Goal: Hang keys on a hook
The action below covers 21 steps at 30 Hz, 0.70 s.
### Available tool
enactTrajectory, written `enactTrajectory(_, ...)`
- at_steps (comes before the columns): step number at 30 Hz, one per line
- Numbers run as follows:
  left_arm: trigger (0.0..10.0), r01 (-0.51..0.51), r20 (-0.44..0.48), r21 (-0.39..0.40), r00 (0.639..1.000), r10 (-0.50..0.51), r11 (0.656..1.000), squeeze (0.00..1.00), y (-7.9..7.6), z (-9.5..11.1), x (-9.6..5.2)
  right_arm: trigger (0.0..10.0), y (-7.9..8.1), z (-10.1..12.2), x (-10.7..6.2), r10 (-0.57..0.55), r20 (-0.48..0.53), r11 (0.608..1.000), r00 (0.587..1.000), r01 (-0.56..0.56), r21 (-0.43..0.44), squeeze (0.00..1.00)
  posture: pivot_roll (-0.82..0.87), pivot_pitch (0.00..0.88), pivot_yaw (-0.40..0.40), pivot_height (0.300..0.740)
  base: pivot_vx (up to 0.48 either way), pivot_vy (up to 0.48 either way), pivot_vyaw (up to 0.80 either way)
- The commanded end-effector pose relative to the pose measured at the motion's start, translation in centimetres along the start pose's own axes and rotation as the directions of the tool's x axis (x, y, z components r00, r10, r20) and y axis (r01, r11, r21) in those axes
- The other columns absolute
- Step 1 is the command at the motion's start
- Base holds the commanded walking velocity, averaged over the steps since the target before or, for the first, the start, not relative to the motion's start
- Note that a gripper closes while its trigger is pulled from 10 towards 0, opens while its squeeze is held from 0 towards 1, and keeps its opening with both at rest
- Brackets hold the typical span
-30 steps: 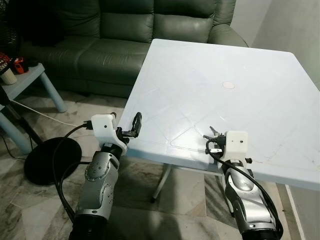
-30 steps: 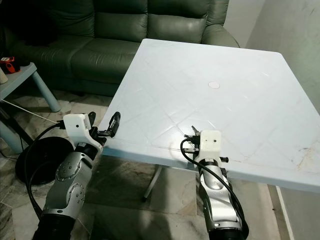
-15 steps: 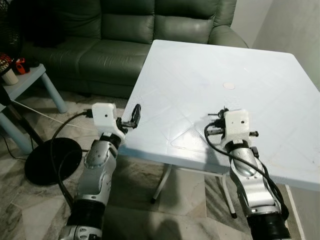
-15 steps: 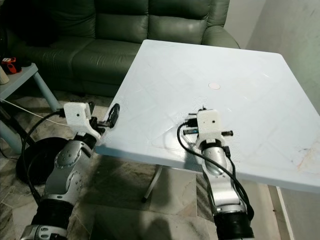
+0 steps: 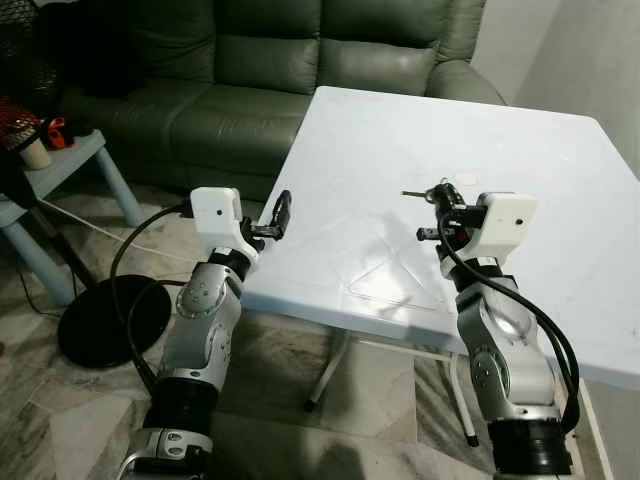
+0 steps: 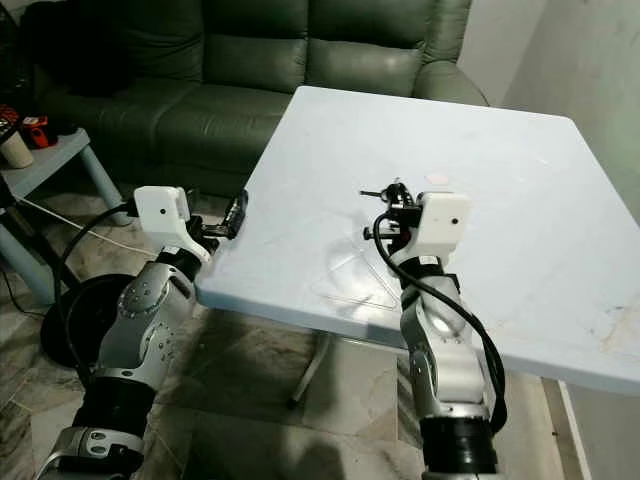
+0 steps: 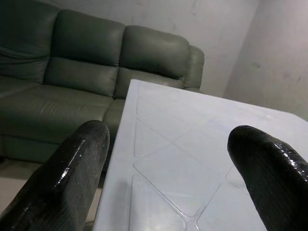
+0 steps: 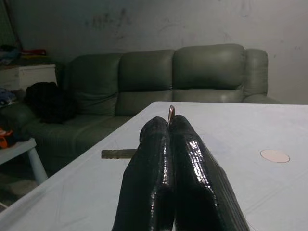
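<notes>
Here the right gripper (image 5: 432,205) is raised above the white square plastic table (image 5: 560,180), right of the frame's centre in the head views, its two black fingers (image 8: 168,163) pressed together on the small bunch of metal keys (image 5: 428,193). A key blade juts out to the side toward the frame's left, and in the right wrist view a thin metal ring (image 8: 171,113) pokes up between the closed fingertips, with the blade showing beside them. The keys hang clear of the tabletop, casting a faint shadow on it below.

The left gripper (image 5: 279,214) sits at the table's left edge, left of centre in the frame, raised above the rim. Its fingers (image 7: 72,168) stand wide apart with nothing between them; the left wrist view looks through the gap across the tabletop.

A dark green leather sofa (image 5: 280,60) fills the upper part of the frame behind the table. A pale blue side table (image 5: 60,170) stands at the upper left, and a round black base (image 5: 105,320) with a cable lies on the tiled floor at the lower left.
</notes>
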State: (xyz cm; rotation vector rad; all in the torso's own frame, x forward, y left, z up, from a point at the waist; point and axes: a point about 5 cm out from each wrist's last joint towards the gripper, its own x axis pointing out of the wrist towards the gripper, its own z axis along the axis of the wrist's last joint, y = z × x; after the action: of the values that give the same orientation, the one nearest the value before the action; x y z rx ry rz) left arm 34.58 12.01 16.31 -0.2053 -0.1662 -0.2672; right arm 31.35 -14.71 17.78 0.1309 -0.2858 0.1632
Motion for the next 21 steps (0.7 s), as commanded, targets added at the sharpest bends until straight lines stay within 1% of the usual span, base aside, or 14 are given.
enactTrajectory(1, 10.0, 0.000, 0.034, -0.031, 0.999, 0.001, 1.000, 0.00, 0.2, 0.9, 0.2, 10.0, 0.0, 0.5, -0.3, 0.012, 0.029, 0.999, 1.000, -0.011, -0.030, 0.00, -0.05, 0.028, -0.030, 0.732, 0.000, 0.000, 0.00)
enactTrajectory(2, 10.0, -0.031, 0.049, -0.054, 0.998, 0.033, 0.998, 0.00, 0.8, 1.1, -0.2, 10.0, 0.0, 0.2, -0.8, 0.010, 0.020, 0.999, 1.000, -0.009, -0.047, 0.00, -0.05, 0.030, -0.024, 0.732, 0.000, 0.000, 0.00)
enactTrajectory(3, 10.0, -0.031, 0.049, -0.054, 0.998, 0.033, 0.998, 0.00, 0.8, 1.1, -0.2, 10.0, 0.0, 0.2, -0.8, 0.010, 0.020, 0.999, 1.000, -0.009, -0.047, 0.00, -0.05, 0.030, -0.024, 0.732, 0.000, 0.000, 0.00)
enactTrajectory(4, 10.0, -0.056, 0.044, -0.033, 0.997, 0.058, 0.998, 0.00, 1.1, 1.1, -0.5, 10.0, 0.0, -0.1, -1.1, 0.015, 0.012, 0.998, 1.000, -0.014, -0.058, 0.00, -0.06, 0.033, -0.019, 0.732, 0.000, 0.000, 0.00)
enactTrajectory(7, 10.0, -0.068, 0.056, -0.029, 0.996, 0.069, 0.997, 0.00, 1.2, 1.1, -0.9, 10.0, 0.1, -0.5, -1.6, 0.029, 0.011, 0.998, 1.000, -0.028, -0.063, 0.00, -0.06, 0.034, -0.014, 0.732, 0.000, 0.000, 0.00)
enactTrajectory(9, 10.0, -0.070, 0.045, -0.029, 0.996, 0.071, 0.997, 0.00, 1.3, 0.7, -1.4, 10.0, 0.3, -1.2, -1.9, 0.027, -0.028, 0.996, 0.999, -0.029, -0.087, 0.00, -0.06, 0.035, -0.010, 0.732, 0.000, 0.000, 0.00)
enactTrajectory(10, 10.0, -0.065, 0.032, -0.026, 0.997, 0.066, 0.998, 0.00, 1.2, 0.3, -1.6, 10.0, 0.4, -1.6, -1.9, 0.023, -0.056, 0.996, 0.998, -0.028, -0.085, 0.00, -0.06, 0.035, -0.009, 0.732, 0.000, 0.000, 0.00)
enactTrajectory(13, 10.0, -0.063, 0.014, -0.016, 0.998, 0.064, 0.998, 0.00, 1.2, -0.2, -1.8, 10.0, 0.5, -2.1, -1.9, 0.013, -0.099, 0.995, 0.995, -0.022, -0.093, 0.00, -0.06, 0.042, -0.008, 0.732, 0.000, 0.000, 0.00)
enactTrajectory(15, 10.0, -0.071, 0.007, -0.020, 0.997, 0.071, 0.997, 0.00, 1.3, -0.3, -1.6, 10.0, 0.6, -2.5, -1.9, 0.007, -0.127, 0.995, 0.992, -0.019, -0.093, 0.00, -0.06, 0.047, -0.004, 0.732, 0.000, 0.000, -0.70)
enactTrajectory(19, 10.0, -0.074, -0.006, -0.028, 0.997, 0.074, 0.997, 0.00, 1.4, -0.5, -1.4, 10.0, 0.7, -2.6, -2.0, 0.007, -0.132, 0.994, 0.991, -0.021, -0.104, 0.00, -0.07, 0.044, -0.007, 0.732, 0.000, 0.000, -0.69)
enactTrajectory(21, 10.0, -0.048, -0.015, -0.039, 0.999, 0.047, 0.998, 0.00, 0.9, -0.6, -1.1, 10.0, 0.8, -2.6, -2.1, 0.022, -0.130, 0.993, 0.991, -0.036, -0.112, 0.00, -0.07, 0.049, -0.004, 0.732, 0.000, 0.000, -0.68)
